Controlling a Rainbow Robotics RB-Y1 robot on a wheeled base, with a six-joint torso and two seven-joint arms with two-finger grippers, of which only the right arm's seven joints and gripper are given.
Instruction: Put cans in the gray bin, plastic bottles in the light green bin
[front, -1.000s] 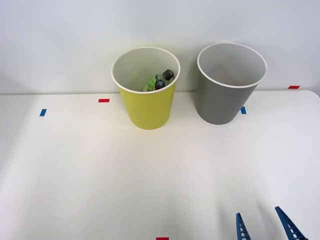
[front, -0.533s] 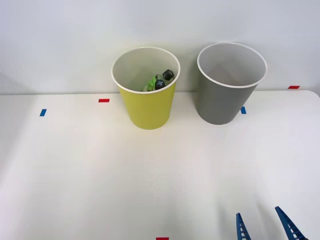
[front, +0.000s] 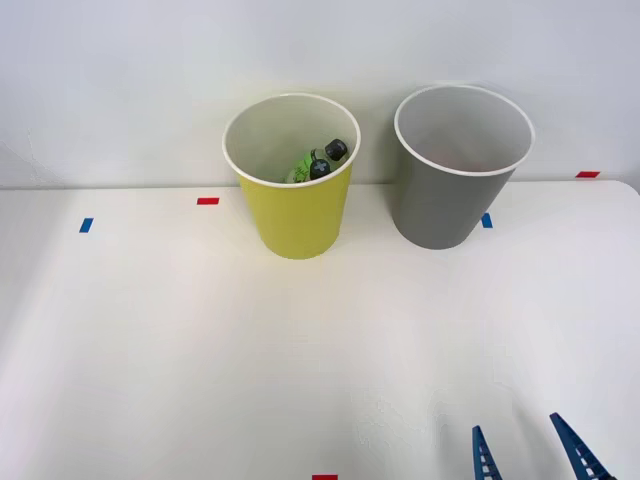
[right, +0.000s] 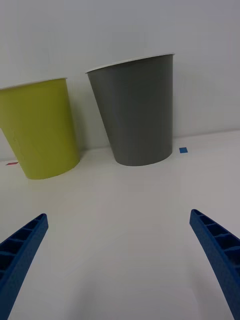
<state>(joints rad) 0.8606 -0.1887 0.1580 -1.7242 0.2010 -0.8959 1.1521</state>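
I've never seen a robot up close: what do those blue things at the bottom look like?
They are the two fingers of its right gripper: bright blue plastic blades, long and tapering to a point, with ribbed, ladder-like backs. No cables or markings show on them.

two bins stand side by side ahead of the right gripper (front: 530, 452): the gray bin (front: 455, 200) nearly straight ahead, the light green bin (front: 297, 215) ahead-left (plastic bottles (front: 318, 162) inside).
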